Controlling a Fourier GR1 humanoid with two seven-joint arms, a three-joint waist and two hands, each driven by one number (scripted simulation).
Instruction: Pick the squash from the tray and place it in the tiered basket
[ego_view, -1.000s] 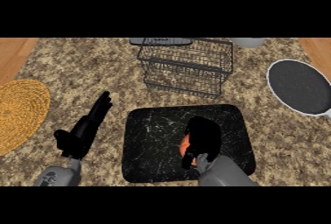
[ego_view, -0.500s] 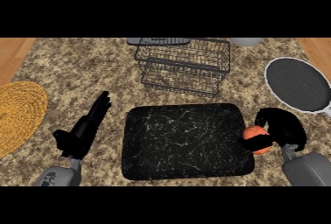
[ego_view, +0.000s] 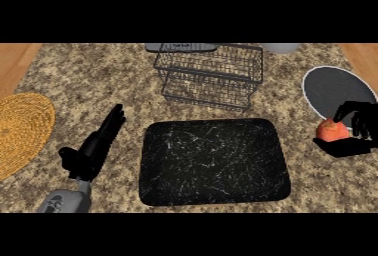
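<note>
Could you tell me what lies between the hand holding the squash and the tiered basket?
In the head view, only bare counter lies between the right hand, curled round the squash, and the basket; the dark plate sits just behind the hand.

squash (ego_view: 331, 131) partly hidden by right hand (ego_view: 357, 125) (forearm out of frame), woven mat (ego_view: 22, 130) cut by left edge

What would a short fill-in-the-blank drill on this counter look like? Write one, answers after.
1. The right hand holds the ____.
2. The black tray lies in front of the wire ____.
3. The woven mat lies on the robot's ____ side.
4. The left hand holds ____.

Answers: squash; basket; left; nothing
</note>
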